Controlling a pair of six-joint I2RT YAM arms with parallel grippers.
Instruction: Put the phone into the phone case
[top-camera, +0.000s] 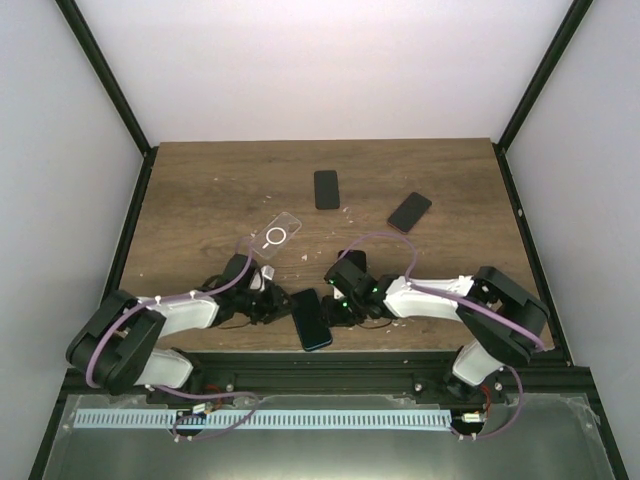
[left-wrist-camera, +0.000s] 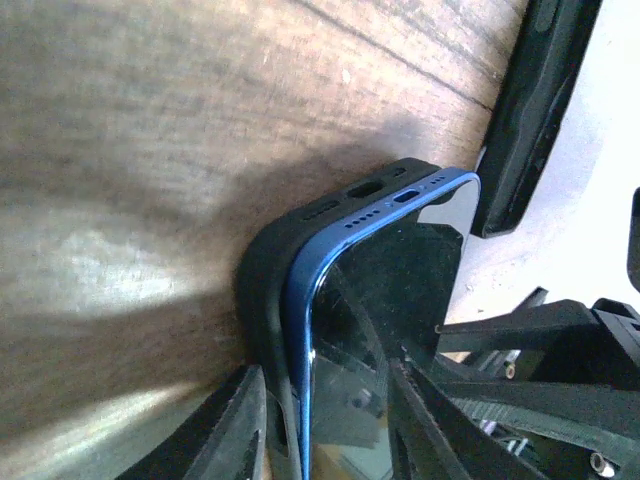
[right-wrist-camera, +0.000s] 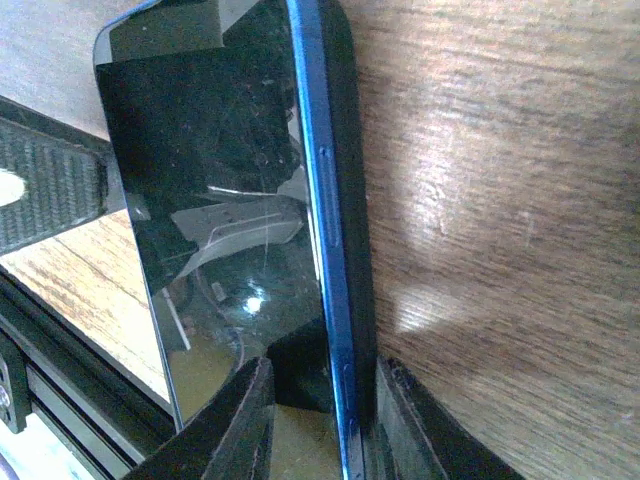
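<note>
Straddled from both sides just beside the front lip of the brown wooden surface (top-camera: 200, 200): slim blue-framed phone with black glass (top-camera: 311, 319), backed by a matte black rubbery phone case (left-wrist-camera: 262, 270). Fingers still closing across phone and case together on the left hand (left-wrist-camera: 325, 435) and likewise on the right hand (right-wrist-camera: 315, 425). Judged only partly seated, with blue rim proud of the black wall. Could pop loose under an uneven squeeze, or slip on slick glass and drop over the lip. Little margin nearward; open wood farther in, well apart from the clear ringed case (top-camera: 280, 234).
</note>
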